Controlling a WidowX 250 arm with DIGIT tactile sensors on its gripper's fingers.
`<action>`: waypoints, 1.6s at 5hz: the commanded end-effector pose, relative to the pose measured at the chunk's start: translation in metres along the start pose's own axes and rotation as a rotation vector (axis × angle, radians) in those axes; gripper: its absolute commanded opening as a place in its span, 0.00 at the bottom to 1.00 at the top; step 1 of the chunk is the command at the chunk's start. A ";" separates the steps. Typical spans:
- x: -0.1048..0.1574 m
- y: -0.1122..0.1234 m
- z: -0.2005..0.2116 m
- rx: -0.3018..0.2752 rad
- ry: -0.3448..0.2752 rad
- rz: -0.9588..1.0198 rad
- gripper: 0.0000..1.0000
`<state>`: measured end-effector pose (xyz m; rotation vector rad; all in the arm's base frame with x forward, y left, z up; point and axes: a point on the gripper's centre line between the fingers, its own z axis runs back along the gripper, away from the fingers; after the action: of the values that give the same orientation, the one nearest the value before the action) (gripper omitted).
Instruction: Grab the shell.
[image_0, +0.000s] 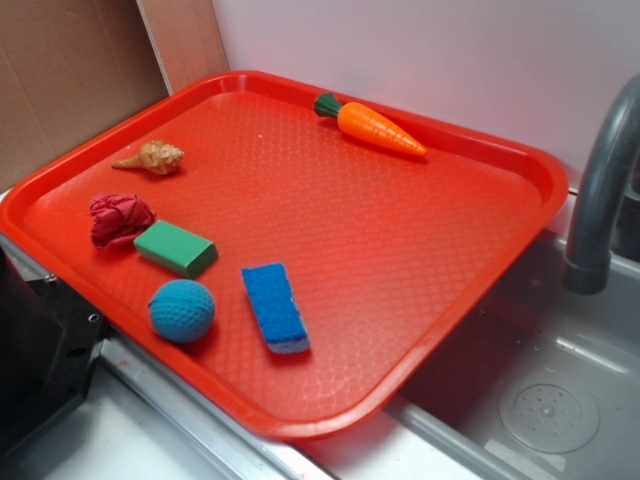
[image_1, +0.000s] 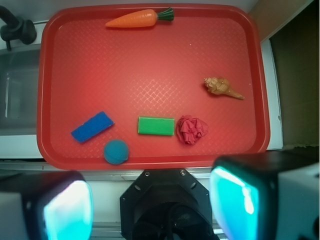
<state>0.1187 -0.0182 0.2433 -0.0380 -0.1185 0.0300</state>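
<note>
Shell (image_0: 152, 157) lies on its side on the red tray (image_0: 400, 250), far-left part in the exterior view, close to the left rim. Knobbly wide end points right, tip points left. Nothing touches it.

Nearest neighbour: dark red wrinkly lump (image_0: 119, 219), just nearer the camera along the same rim, clear gap between them. Green block (image_0: 176, 248) sits right beside the lump, touching or nearly so; can't tell which. Blue ball (image_0: 182, 310) is near the front rim, blue sponge (image_0: 274, 307) just to its right, apart from it. Orange carrot (image_0: 372, 126) with green top lies at the far edge, well apart from the shell.

Tray rests across a sink (image_0: 540, 400); grey faucet (image_0: 600, 190) stands on the right.

My fingers (image_1: 155, 200): in the wrist view both pads (image_1: 235, 200) are spread wide apart, holding nothing, hanging off the near side of the tray, above it. Shell (image_1: 222, 88) appears upper right there, well apart from me.
</note>
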 end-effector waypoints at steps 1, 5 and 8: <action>0.000 0.000 0.000 0.000 0.000 0.000 1.00; 0.073 0.102 -0.116 0.037 0.104 -0.685 1.00; 0.108 0.117 -0.174 0.008 0.080 -0.901 1.00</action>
<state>0.2296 0.1001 0.0677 -0.0160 -0.0160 -0.8510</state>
